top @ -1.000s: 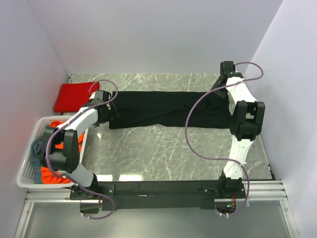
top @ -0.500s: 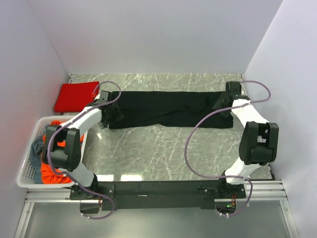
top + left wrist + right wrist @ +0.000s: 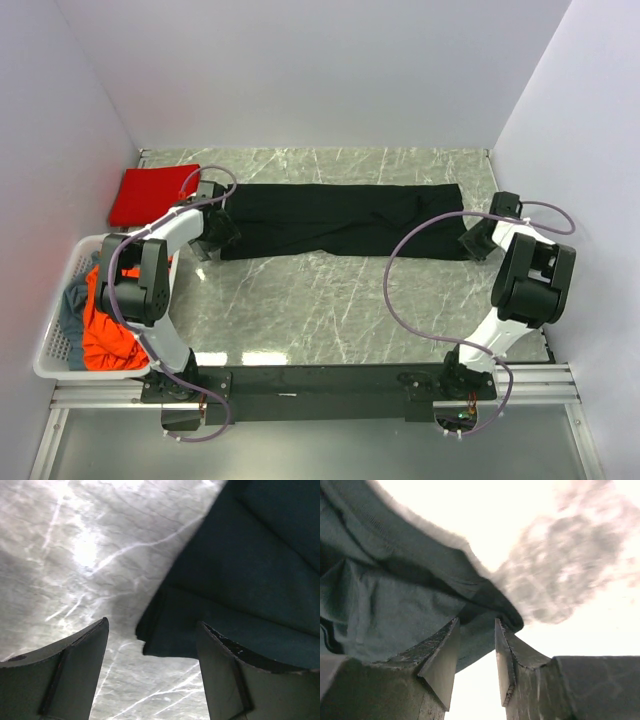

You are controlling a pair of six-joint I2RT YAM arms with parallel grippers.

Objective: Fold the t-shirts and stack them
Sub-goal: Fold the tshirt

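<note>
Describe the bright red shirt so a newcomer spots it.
On the marble table, go to the far left corner. The bright red t-shirt lies there, beyond the white basket, left of the black t-shirt. It alone is a small neat rectangle; the orange-red one sits crumpled in the basket.

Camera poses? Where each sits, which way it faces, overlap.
Top external: high behind the robot, looking down on grey marbled table; both arms show.
Left wrist: behind left gripper, facing down past its fingers at corner of long black cloth t-shirt.
Right wrist: behind right gripper, fingers framing the shirt's other end.
Shared: the black t-shirt.
</note>
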